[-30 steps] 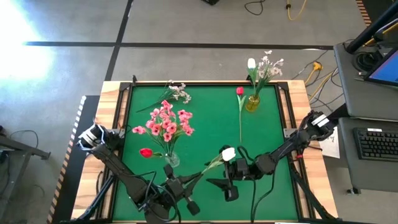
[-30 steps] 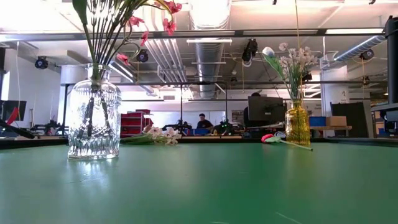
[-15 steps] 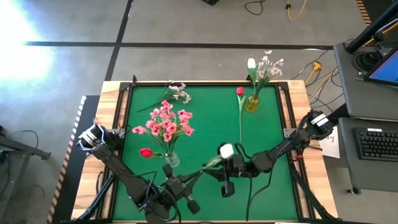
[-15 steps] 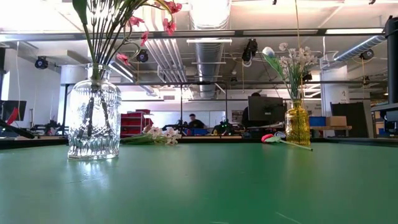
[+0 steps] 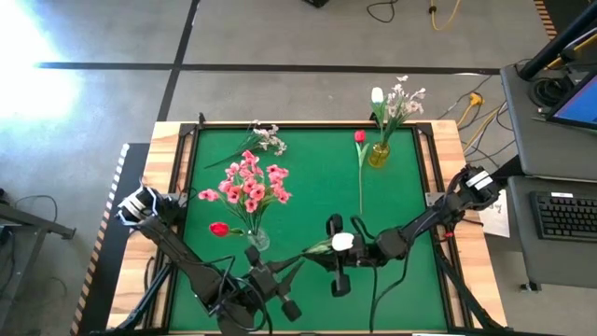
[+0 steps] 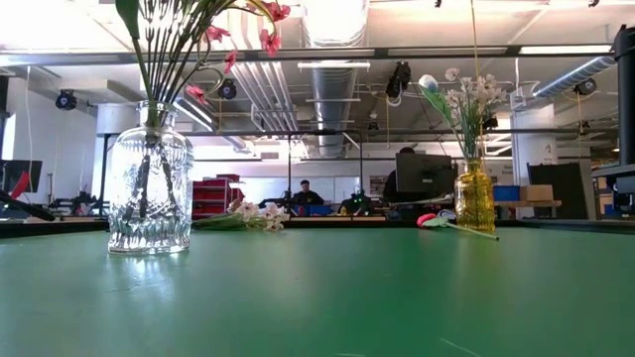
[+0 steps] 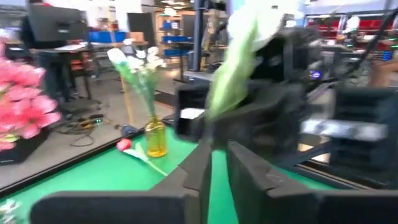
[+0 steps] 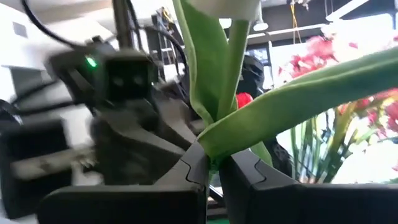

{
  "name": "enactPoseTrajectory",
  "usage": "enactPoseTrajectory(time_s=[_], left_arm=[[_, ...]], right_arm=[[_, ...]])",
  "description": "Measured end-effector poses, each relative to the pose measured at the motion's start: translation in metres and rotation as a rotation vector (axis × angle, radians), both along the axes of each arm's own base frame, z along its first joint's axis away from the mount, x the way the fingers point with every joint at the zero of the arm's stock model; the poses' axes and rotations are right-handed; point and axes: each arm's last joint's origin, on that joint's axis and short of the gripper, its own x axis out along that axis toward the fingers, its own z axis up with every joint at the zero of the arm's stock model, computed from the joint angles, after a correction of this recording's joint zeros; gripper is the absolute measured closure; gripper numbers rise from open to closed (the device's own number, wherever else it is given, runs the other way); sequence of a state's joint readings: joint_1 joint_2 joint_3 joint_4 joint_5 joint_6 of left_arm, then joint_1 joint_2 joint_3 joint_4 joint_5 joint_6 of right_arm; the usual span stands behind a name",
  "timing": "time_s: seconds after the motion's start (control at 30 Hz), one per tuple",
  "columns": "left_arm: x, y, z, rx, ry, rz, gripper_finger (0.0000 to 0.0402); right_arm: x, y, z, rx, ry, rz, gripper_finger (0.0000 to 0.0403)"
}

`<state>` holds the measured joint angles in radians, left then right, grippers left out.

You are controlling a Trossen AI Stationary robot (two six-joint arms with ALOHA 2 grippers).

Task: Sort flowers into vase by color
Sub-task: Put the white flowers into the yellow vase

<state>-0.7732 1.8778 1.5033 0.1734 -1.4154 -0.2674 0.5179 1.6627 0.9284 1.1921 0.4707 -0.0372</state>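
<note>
Green table (image 5: 308, 187) unchanged, right pincer (image 5: 328, 248) newly clamped on white tulip (image 5: 342, 242)

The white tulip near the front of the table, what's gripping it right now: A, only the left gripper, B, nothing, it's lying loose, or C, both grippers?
C: the right gripper is shut on the white tulip, and the left gripper pinches its stem too.

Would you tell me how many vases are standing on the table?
2: a clear glass vase near the table's left front holding pink flowers, and a yellow vase at the back right holding white flowers.
</note>
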Motion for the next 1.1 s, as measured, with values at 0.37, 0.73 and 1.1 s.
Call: enactPoseTrajectory(time_s=[0.37, 0.73, 1.1], left_arm=[[-0.020, -0.022, 0.047, 0.127, 0.065, -0.145, 0.0231], [-0.061, 0.001, 0.054, 0.217, 0.250, -0.247, 0.0216], [-0.102, 0.036, 0.062, 0.270, 0.381, -0.220, 0.0221]], right_arm=[[-0.018, -0.018, 0.019, -0.038, 0.286, -0.149, 0.0385], [-0.068, -0.064, 0.059, -0.064, 0.473, -0.333, 0.0385], [-0.104, -0.105, 0.079, -0.074, 0.530, -0.468, 0.0385]])
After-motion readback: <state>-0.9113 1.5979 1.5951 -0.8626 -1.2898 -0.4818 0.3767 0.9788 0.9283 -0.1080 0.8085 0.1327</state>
